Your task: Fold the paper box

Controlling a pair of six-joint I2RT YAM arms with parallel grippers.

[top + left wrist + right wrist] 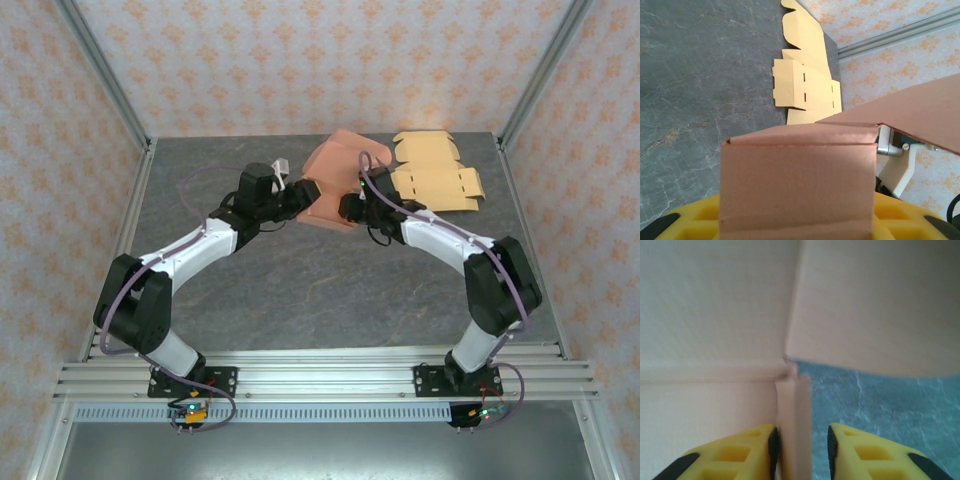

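The left fingers [692, 220] were clamped on the paper box [797, 185]. A pink-brown panel filled the whole gap between them, and a crease ran across its upper edge. A second panel of the same box slanted overhead from the right side of that wrist view.

The right fingers [740, 457] stood apart, astride a narrow upright flap of the box. The flap lay against one black pad, and a strip of grey counter [880, 405] showed between it and the other pad, so nothing was gripped there. Above that flap, two broad pale panels met at a corner seam.

Seen from above, both arms reached in from the near edge and their wrists met past the middle of the counter. The half-formed box sat between them, with the left fingers at its left side and the right fingers at its right. Its panels were raised and one rounded flap leaned toward the far edge. Whether the box rested on the counter or hung just above it could not be told.

Just beyond the box, to the right, flat tan cardboard blanks [440, 185] lay on the counter near the far right corner, touching one another. Behind them rose the patterned wall [330, 60], flanked by aluminium posts [105, 75].
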